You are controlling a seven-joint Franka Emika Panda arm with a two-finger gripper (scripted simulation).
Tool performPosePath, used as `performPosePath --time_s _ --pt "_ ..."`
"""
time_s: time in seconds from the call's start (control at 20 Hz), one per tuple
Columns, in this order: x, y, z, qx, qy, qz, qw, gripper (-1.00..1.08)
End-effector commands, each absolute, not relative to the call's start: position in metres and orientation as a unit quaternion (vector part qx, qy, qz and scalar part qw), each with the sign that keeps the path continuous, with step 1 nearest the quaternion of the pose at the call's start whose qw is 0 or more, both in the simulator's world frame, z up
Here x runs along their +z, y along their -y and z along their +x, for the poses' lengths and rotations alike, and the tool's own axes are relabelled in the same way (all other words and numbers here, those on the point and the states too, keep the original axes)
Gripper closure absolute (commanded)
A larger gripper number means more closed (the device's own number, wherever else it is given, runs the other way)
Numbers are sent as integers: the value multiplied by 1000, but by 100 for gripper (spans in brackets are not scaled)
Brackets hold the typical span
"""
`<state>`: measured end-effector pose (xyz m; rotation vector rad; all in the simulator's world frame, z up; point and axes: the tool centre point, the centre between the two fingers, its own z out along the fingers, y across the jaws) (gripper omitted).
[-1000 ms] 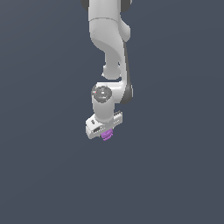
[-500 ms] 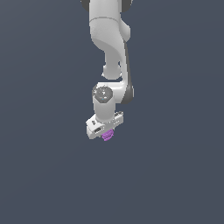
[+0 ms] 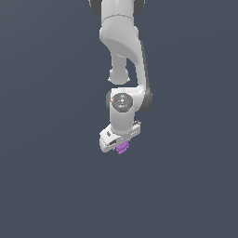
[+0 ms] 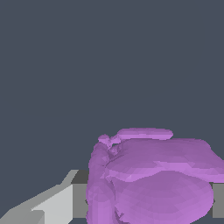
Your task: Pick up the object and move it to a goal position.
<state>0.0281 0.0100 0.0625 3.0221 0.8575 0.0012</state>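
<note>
White gripper (image 3: 122, 145) fingers (image 4: 57, 205) closed on purple lumpy berry-like object (image 3: 122, 148), held under the Panda arm (image 3: 123, 51), plain grey backdrop.

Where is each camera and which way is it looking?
Exterior view: off the arm, facing the white arm hanging down, the gripper at its lower end with a purple berry in it.
Wrist view: on the wrist, looking past a grey finger at the berry close up.
Both show the berry in the gripper.
</note>
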Motion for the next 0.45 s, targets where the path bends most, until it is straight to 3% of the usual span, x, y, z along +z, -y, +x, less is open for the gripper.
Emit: performPosePath --time_s 0.0,0.4 --pt "67 -20 36 0 -273 962 0 108" --pt "73 -32 46 0 -273 962 0 108"
